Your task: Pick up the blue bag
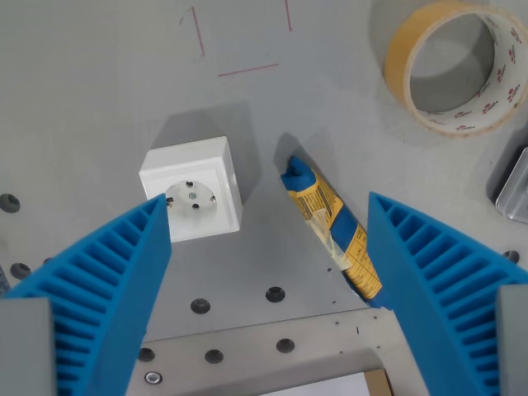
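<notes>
Jaws spread wide and holding nothing, the gripper [268, 239] hovers in the approach step, the blue bag [330, 227] lying right of centre against the right finger, so a rightward shift before descending seems needed.

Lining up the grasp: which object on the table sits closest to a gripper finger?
The blue bag: its lower end meets the wrist view's right finger; the white socket only nears the other.
</notes>
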You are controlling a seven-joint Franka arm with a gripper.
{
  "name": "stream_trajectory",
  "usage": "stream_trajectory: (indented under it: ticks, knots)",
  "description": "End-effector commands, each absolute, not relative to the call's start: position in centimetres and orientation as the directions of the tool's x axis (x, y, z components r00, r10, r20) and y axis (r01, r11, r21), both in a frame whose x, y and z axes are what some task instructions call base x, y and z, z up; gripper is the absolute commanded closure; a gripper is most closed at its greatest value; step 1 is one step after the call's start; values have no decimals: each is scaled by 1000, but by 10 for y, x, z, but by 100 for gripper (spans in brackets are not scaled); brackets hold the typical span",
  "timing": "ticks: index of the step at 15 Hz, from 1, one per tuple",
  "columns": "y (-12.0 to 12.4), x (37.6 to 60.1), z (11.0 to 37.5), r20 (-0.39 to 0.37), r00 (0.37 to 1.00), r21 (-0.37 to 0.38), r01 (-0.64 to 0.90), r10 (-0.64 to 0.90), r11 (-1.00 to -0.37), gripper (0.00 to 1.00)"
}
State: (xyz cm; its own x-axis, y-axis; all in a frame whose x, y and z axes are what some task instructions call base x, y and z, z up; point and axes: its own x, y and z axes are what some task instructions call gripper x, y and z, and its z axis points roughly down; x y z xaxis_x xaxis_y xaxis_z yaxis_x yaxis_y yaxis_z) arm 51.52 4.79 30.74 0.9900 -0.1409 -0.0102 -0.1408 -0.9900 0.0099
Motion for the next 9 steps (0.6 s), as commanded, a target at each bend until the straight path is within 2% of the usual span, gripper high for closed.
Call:
stream_trajectory:
  ticks: [1, 9]
  knots:
    - [48, 515, 309, -7, 990, 9, -141, -141, -990, 0]
    - [46, 512, 304, -2, 996, 10, -91, -92, -996, 0]
